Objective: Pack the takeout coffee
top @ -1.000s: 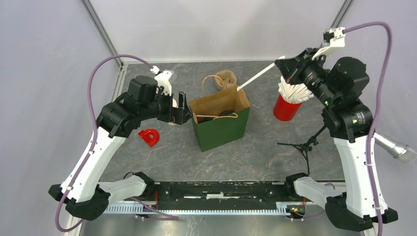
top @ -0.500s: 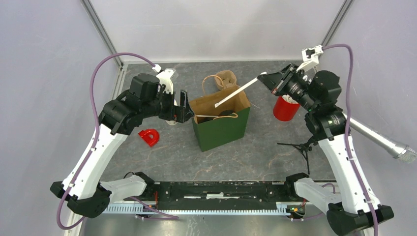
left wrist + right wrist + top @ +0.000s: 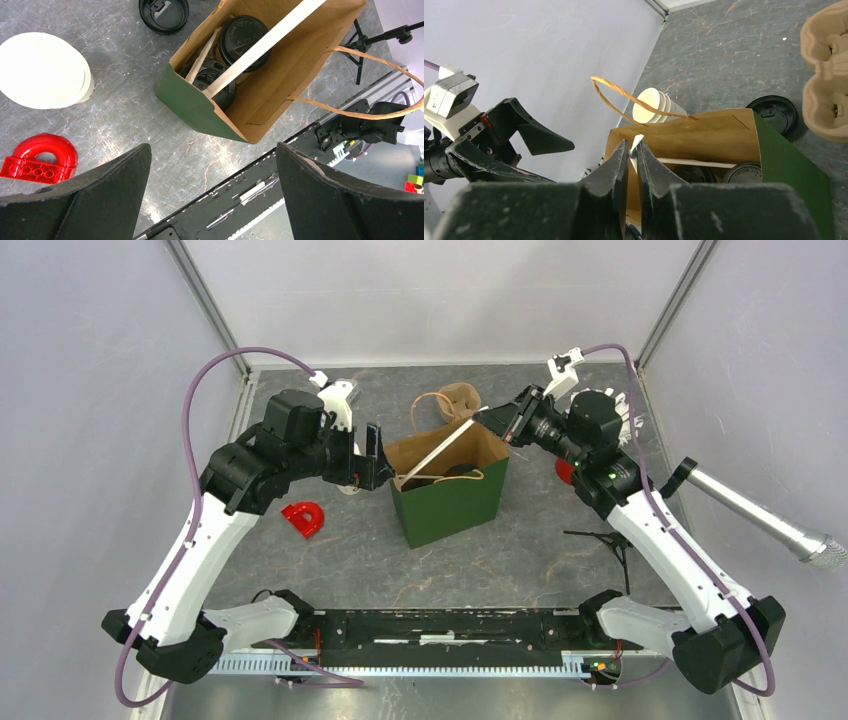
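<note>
Because the straw (image 3: 437,452) must join the coffee cup (image 3: 245,39), already standing lidded inside the bag (image 3: 455,508), the right gripper (image 3: 632,146) pinches it, jaws nearly closed, slanting into the bag's mouth. The left gripper (image 3: 372,455), spread wide and empty, waits beside the bag. Earlier, the straw's tip only reached the bag's rim.

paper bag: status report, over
Left hand open beside bag. Right hand shut on straw. Two black-lidded cups inside. Straw crosses the opening.
</note>
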`<state>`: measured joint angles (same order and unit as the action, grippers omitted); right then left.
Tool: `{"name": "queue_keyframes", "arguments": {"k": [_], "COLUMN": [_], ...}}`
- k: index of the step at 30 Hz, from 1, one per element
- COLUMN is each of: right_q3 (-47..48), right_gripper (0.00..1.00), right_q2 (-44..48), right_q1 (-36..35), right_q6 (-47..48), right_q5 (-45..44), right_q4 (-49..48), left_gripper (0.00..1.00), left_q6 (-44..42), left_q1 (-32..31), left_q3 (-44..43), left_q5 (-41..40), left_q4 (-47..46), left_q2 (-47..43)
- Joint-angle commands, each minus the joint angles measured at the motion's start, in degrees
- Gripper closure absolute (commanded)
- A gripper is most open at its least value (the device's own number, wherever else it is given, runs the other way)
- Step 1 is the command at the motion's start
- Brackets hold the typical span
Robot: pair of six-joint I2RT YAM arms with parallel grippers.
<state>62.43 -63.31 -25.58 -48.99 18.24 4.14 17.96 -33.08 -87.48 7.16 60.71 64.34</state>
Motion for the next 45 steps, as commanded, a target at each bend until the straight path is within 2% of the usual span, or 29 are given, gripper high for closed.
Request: {"name": "queue_keyframes", "arguments": {"k": [1, 9, 12, 15, 22, 26, 28, 30, 36, 45], "right_q3": [-0.4, 7.6, 13.1, 18.7, 28.3, 32.7, 33.3, 32.0, 24.6, 19.8], "right_gripper": [0.79, 0.38, 0.23, 0.02, 0.02, 0.02, 0.02, 0.02, 0.02, 0.02], "right_q2": [-0.3, -1.2, -1.8, -2.5, -2.7, -1.6, -0.4, 1.7, 8.8, 13.5], "right_q1": [-1.1, -0.8, -0.1, 0.5, 0.6, 0.7, 0.7, 0.6, 0.6, 0.6], "right_q6": [-1.4, 8.6, 14.9, 20.3, 34.0, 36.4, 37.9, 39.6, 35.9, 34.5], "right_q5": [-3.2, -9.0, -11.1, -13.0, -15.9, -25.9, -28.2, -27.9, -31.7, -33.0], "right_q4": [-4.9, 11.3, 17.7, 23.1, 29.6, 33.9, 35.0, 34.7, 34.3, 35.7], "left_gripper": [0.00, 0.00, 0.00, 0.00, 0.00, 0.00, 0.00, 0.00, 0.00, 0.00], "left_q6": [-0.9, -1.4, -2.3, -2.3, -5.2, -7.4, -7.5, -7.3, -7.2, -4.6], "left_q1": [0.3, 0.3, 0.3, 0.3, 0.3, 0.3, 0.3, 0.3, 0.3, 0.3], "left_q3": [-1.3, -2.2, -5.3, -9.4, -15.2, -20.3, -21.0, -19.8, -9.4, -0.7], "left_q5": [-1.0, -1.6, -2.5, -3.7, -8.1, -10.7, -10.6, -10.1, -7.5, -9.4], "left_q4": [-1.9, -1.3, -0.5, -0.1, -3.5, -3.8, -4.4, -6.0, -11.6, -12.2], "left_q2": [-1.0, -1.1, -0.1, 1.1, 1.7, 2.5, 2.0, 0.2, -8.3, -15.6]}}
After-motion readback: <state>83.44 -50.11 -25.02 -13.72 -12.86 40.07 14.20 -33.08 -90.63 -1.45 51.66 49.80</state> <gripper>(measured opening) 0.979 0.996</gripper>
